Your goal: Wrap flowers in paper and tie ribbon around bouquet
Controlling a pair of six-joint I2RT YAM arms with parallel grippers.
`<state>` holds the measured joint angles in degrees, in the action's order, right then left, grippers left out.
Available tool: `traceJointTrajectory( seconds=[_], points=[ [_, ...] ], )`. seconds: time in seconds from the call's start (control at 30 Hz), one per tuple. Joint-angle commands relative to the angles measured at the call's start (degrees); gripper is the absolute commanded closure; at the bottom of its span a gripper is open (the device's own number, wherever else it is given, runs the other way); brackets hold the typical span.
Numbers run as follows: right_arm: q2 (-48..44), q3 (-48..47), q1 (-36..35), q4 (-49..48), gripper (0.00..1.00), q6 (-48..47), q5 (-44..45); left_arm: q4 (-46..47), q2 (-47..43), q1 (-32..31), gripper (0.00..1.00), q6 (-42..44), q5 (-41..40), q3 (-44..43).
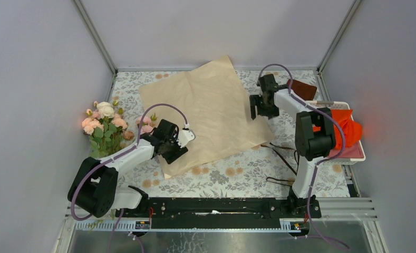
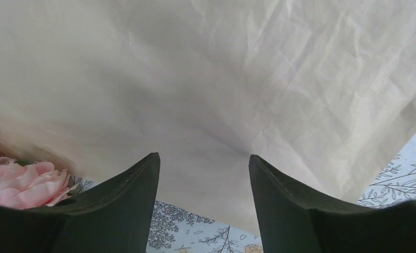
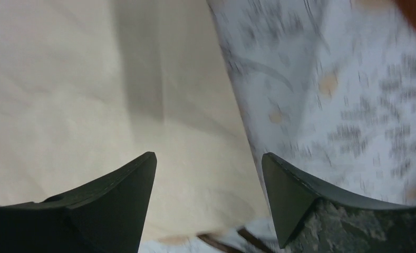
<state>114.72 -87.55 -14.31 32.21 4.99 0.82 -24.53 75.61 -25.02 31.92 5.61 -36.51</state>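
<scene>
Step in hand: laying out the paper (image 1: 211, 108). It lies open on the middle of the counter (image 1: 232, 179), pale tan face up, with its far corner running past the counter's back edge. Nothing rests on it, so the task looks to be at an early stage.
Flowers: the flowers (image 1: 106, 128) lie at the counter's left edge, near the paper's left side. 1 pink rose (image 2: 21, 182) shows just beside the left pincer's finger.
Left pincer (image 2: 204, 158): jaws wide and holding nothing, over the paper's near-left edge.
Right pincer (image 3: 208, 155): jaws wide and holding nothing, above the paper's right edge. Its wrist view is blurred.
Ribbon: the ribbon (image 1: 280, 154) lies loose on the counter at the near right, close to the paper's right corner.
Next move: probably the left pincer must turn to the flowers, close on the thin stems rather than the blooms, and lay the bunch across the sheet.
Around: a dark brown cloth (image 1: 303, 88) lies at the far right. A bright orange cloth (image 1: 348, 129) sits in a white tray (image 1: 353, 155).
In the way: the ribbon near the paper's corner could get dragged along.
</scene>
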Motion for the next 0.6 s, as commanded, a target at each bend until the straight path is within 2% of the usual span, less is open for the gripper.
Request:
traceJointTrajectory(
  seconds=[0.0,0.13,0.27,0.37,0.43,0.5,0.57],
  points=[
    [-13.05,11.31,0.38,0.32,0.17,4.43,4.45,-1.39,-1.09,0.41,0.3,-1.36,2.25,0.37],
    [-25.41,24.06,-0.9,-5.41,0.18,4.58,0.0,-1.47,-1.89,0.32,0.3,-1.65,2.72,0.33],
    [-35.26,31.98,-7.77,-10.85,0.23,6.25,-4.1,-4.28,-4.57,0.32,0.27,-1.57,4.7,-1.75],
    [-38.97,36.74,-19.45,-16.46,0.25,1.3,-7.48,-7.73,-6.35,0.89,0.26,-1.85,2.62,-4.24],
    [-40.05,40.53,-28.77,-22.19,0.25,-5.1,-5.96,-8.88,-7.32,2.55,0.25,-2.35,1.7,-5.43],
    [-40.36,44.18,-38.22,-30.05,0.25,-13.35,-4.96,-10.19,-7.78,4.94,0.24,-2.45,1.54,-6.24],
    [-39.92,48.09,-44.6,-42.0,0.24,-21.3,-4.69,-10.42,-7.96,7.09,0.22,-2.46,0.9,-6.49]
  ],
)
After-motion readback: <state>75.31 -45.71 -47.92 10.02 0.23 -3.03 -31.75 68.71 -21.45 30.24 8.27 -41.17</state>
